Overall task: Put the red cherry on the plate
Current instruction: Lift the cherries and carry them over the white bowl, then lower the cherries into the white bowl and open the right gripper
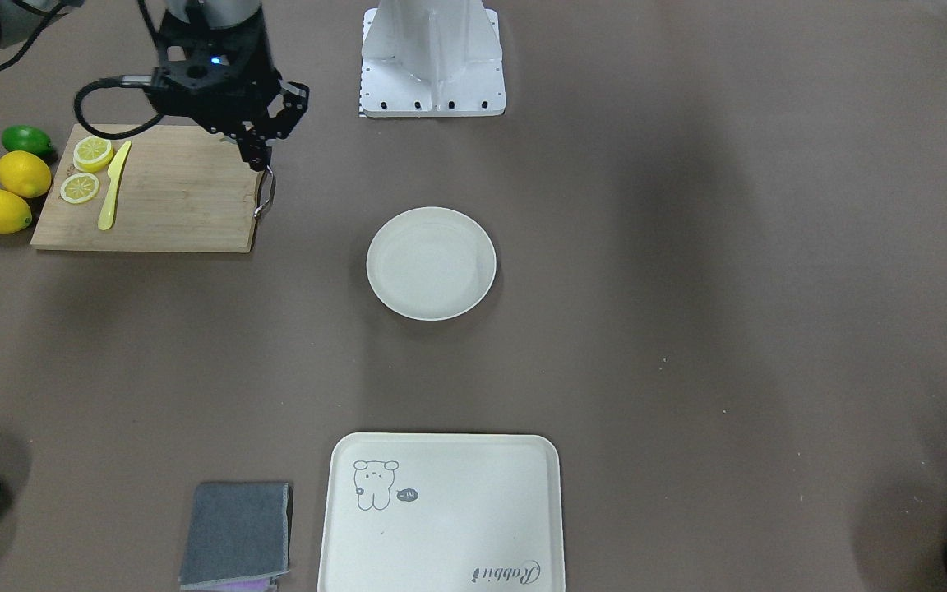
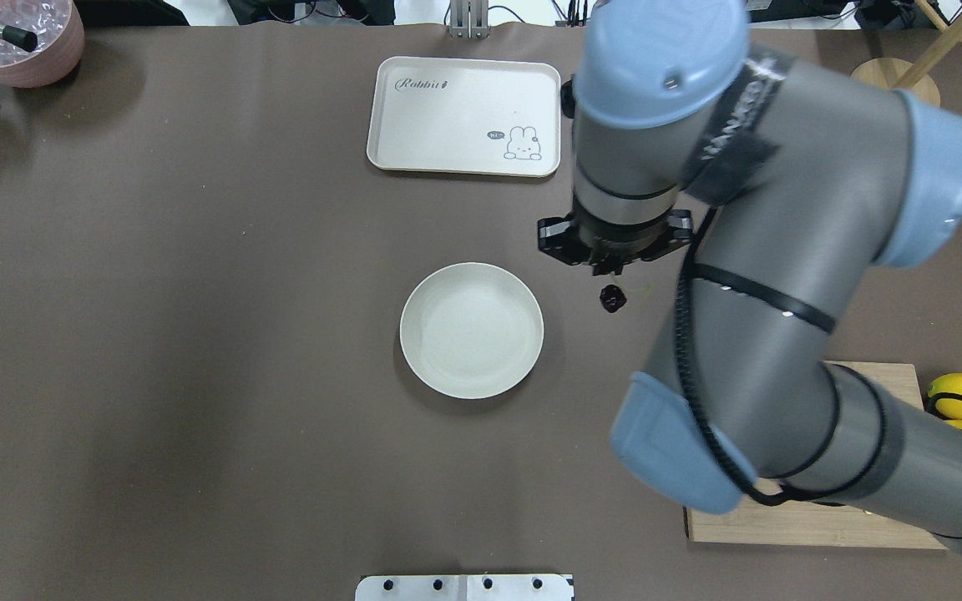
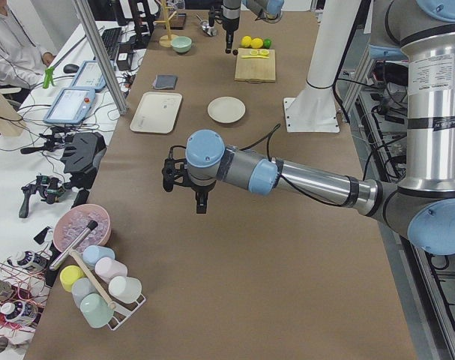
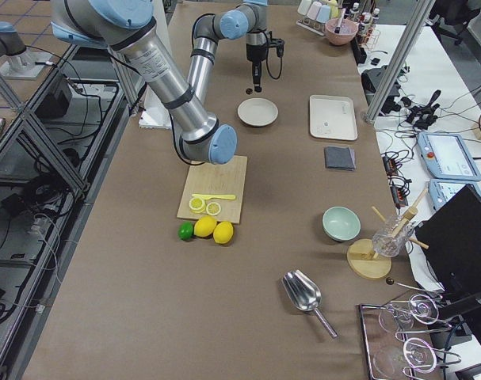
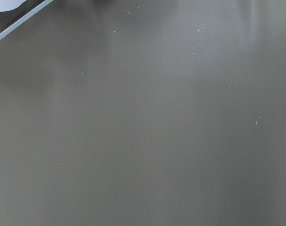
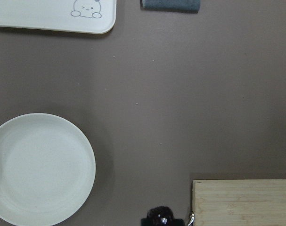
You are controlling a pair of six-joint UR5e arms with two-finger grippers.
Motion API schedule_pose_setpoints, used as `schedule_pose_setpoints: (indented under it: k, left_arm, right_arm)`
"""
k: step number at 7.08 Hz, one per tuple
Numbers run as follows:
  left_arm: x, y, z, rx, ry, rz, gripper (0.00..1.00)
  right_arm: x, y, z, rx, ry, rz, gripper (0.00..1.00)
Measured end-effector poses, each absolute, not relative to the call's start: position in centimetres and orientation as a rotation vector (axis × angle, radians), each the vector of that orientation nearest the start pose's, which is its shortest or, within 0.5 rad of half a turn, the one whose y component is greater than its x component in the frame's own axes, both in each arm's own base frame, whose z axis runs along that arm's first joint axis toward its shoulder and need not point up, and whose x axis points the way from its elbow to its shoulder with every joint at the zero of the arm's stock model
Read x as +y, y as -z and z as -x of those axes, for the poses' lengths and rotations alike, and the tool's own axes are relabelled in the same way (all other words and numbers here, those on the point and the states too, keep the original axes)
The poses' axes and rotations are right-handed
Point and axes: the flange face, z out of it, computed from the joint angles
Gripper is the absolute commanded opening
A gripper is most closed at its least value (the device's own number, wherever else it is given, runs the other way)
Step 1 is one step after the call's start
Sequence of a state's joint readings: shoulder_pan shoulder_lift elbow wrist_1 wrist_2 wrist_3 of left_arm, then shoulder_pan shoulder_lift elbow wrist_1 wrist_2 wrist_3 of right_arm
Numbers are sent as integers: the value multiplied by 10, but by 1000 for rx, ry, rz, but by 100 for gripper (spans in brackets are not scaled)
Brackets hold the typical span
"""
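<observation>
Plate (image 2: 471, 330), round, off-white and empty, sits near the middle of the brown bench (image 2: 197, 351). Just to the robot's right of it hangs the right pincer (image 1: 264, 158), pointing straight down and raised above the bench. Its fingers look drawn together on the red cherry (image 2: 612, 298), a tiny, near-black pair of fruits at the fingertips. The front camera shows no cherry lying on the bench between the plate and the cutting board (image 1: 161, 197), which suggests it is carried aloft. The contact itself is too small to see plainly.

The coming move turns on one relation: the plate lies to the robot's left of the pincer, near but apart, with bare bench between them. The right wrist camera puts the plate at lower left and the cherry at bottom centre, so the travel looks mostly sideways. Any forward or backward offset cannot be judged, because the raised pincer sits differently in each view.

The cherry's long axis runs across the bench. The dark fruits are at the end nearer the plate, and the thin green stem (image 2: 638, 291) points to the robot's right, away from the plate.

The left pincer (image 3: 201, 204) hovers over bare bench, well apart from both. Whether it is apart or together cannot be told. The right arm is the nearer one.
</observation>
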State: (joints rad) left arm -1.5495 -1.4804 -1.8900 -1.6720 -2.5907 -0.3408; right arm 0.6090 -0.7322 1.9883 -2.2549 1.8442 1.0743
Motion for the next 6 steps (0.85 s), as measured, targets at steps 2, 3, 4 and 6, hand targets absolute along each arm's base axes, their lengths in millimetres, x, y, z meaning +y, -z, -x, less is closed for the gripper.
schedule_pose_setpoints:
  k: [2, 3, 4, 6]
  left_arm:
    - [-456, -519, 34, 1047, 117, -99, 97]
    - [-458, -520, 30, 1047, 111, -93, 97]
    - [-461, -522, 28, 1047, 108, -88, 97]
    - [-463, -524, 23, 1046, 102, -78, 97]
  right_arm:
    - [-431, -88, 493, -599, -27, -66, 0]
    - [-441, -91, 524, -601, -30, -69, 0]
    - [-452, -103, 552, -605, -37, -78, 0]
    - [-462, -142, 606, -603, -29, -89, 0]
